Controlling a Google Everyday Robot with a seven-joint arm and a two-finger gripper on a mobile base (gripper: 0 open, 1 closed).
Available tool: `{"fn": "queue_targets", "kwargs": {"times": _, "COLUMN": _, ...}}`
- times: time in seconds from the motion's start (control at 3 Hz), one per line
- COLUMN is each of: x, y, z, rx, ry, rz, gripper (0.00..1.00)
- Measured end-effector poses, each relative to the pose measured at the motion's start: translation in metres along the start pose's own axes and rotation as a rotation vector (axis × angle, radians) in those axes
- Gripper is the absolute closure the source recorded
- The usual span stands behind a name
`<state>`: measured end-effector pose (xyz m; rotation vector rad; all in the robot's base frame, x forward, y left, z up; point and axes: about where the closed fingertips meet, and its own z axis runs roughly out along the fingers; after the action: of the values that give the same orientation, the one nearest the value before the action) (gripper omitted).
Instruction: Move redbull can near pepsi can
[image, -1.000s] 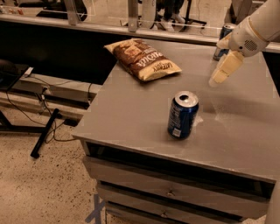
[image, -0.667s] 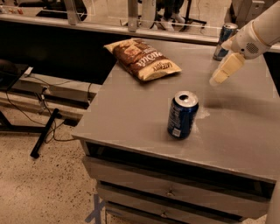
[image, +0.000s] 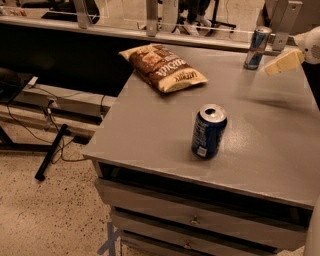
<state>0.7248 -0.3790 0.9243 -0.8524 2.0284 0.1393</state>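
The redbull can (image: 257, 47), slim and blue-and-silver, stands upright at the far right of the grey table (image: 145, 130). The pepsi can (image: 208, 131), wider and dark blue with a silver top and a small white label patch, stands upright near the table's front middle. My gripper (image: 282, 62), cream-coloured, hangs at the right edge of the view, just right of the redbull can and apart from it. It holds nothing that I can see. The white arm (image: 310, 47) runs off the right side.
A brown chip bag (image: 162, 67) lies at the table's far left. A rail with metal posts (image: 155, 20) runs behind the table. Drawers (image: 195, 220) sit below the front edge. Cables and a stand (image: 50, 155) lie on the floor to the left.
My gripper has moved right and slightly up, away from the table's middle. The redbull can, earlier partly hidden behind the arm, now shows in full. Neither can has moved.
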Motion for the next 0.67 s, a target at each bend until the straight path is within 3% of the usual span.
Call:
{"fn": "queue_targets", "kwargs": {"times": 0.33, "x": -0.006, "y": -0.027, "z": 0.003, "rx": 0.053, "ry": -0.099, "rz": 0.064, "gripper": 0.0}}
{"fn": "queue_targets", "kwargs": {"times": 0.67, "x": -0.034, "y": -0.031, "z": 0.029, "rx": 0.075, "ry": -0.145, "rz": 0.134, "gripper": 0.0}}
